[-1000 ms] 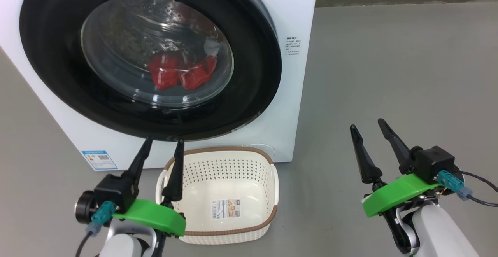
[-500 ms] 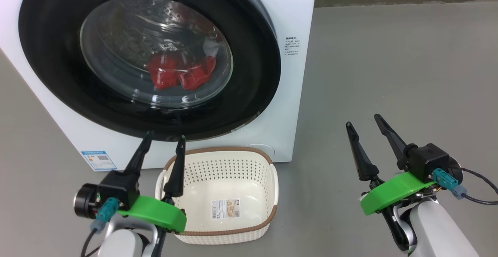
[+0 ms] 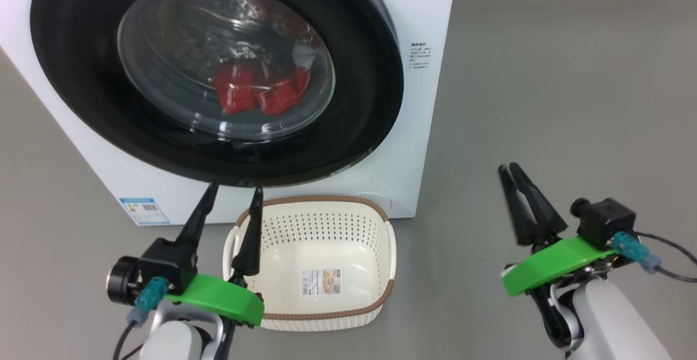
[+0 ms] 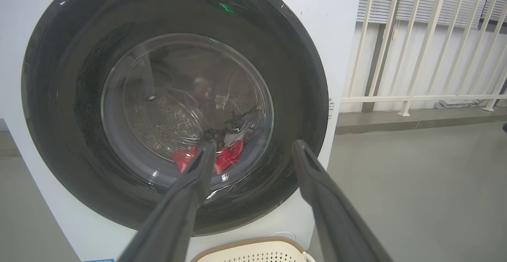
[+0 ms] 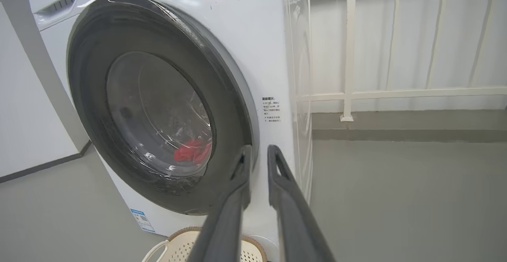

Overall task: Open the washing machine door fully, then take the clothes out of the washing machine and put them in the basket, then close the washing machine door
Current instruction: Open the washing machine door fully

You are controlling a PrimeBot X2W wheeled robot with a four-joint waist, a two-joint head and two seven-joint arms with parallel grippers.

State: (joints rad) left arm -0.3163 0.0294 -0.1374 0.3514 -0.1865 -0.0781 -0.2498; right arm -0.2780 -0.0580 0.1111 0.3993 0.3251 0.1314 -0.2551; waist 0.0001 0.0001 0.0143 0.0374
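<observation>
A white railing (image 4: 420, 98) stands behind the grey floor (image 4: 416, 186).

Washing machine door (image 3: 76, 77) top cropped; sticker (image 3: 144, 211) unreadable.

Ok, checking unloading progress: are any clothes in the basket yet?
No, the basket holds just a paper label; the clothes lie behind the washing machine door glass.

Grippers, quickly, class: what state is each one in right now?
Left gripper: open, holding nothing.
Right gripper: closed, fingers almost together, holding nothing.
</observation>
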